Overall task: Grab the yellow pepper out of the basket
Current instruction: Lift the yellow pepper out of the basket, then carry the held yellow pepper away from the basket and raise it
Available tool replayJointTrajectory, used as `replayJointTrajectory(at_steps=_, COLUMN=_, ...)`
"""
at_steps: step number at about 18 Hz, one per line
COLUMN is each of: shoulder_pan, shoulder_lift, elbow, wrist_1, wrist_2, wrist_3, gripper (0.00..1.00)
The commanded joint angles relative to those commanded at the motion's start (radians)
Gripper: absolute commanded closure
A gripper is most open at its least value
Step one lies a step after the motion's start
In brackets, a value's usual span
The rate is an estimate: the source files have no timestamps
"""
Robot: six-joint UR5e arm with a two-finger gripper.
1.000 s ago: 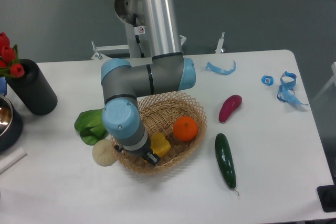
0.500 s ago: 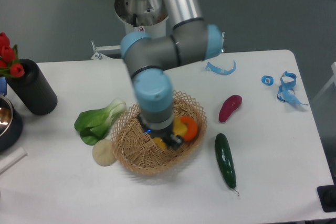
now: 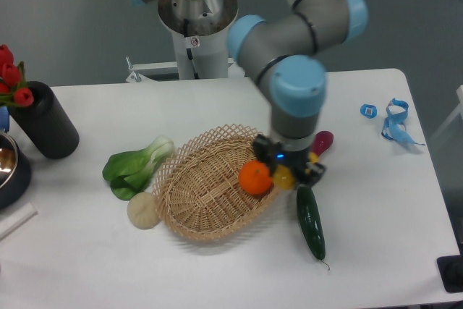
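The yellow pepper [image 3: 283, 176] shows only as a small yellow patch under the wrist, held in my gripper [image 3: 289, 173], which is shut on it. It hangs at the right rim of the wicker basket [image 3: 195, 186], just right of the orange [image 3: 255, 178] that still lies inside the basket. My arm's blue-capped wrist hides most of the pepper and the fingers.
A green cucumber [image 3: 311, 222] lies just below the gripper, and a purple eggplant [image 3: 322, 142] is partly hidden behind the wrist. Bok choy [image 3: 134, 166] and a pale round vegetable [image 3: 143, 210] lie left of the basket. A black cylinder with tulips [image 3: 43, 119] stands far left; blue scraps [image 3: 394, 122] sit far right.
The arm swung right across the basket, carrying the yellow pepper from the basket's middle to its right rim. The orange stayed in the basket.
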Motion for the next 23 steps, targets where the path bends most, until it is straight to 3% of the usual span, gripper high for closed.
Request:
replayJointTrajectory(at_steps=3, shoulder_pan=0.044, shoulder_lift=-0.020, elbow=0.034, wrist_1=0.000, wrist_2=0.000, wrist_3=0.009, gripper=0.56)
replayJointTrajectory(at_steps=6, shoulder_pan=0.118, shoulder_lift=-0.035, elbow=0.045, wrist_1=0.000, wrist_2=0.002, wrist_3=0.116, gripper=0.56)
replayJointTrajectory(at_steps=13, shoulder_pan=0.167, shoulder_lift=-0.112, elbow=0.160, wrist_1=-0.009, wrist_2=0.015, wrist_3=0.163, gripper=0.56)
replayJointTrajectory(at_steps=18, shoulder_pan=0.219, shoulder_lift=-0.143, elbow=0.161, wrist_1=0.003, wrist_2=0.014, wrist_3=0.305, gripper=0.55)
replayJointTrajectory(at_steps=23, shoulder_pan=0.227, shoulder_lift=-0.138, elbow=0.172, wrist_1=0.000, wrist_2=0.015, wrist_3=0.305, gripper=0.56)
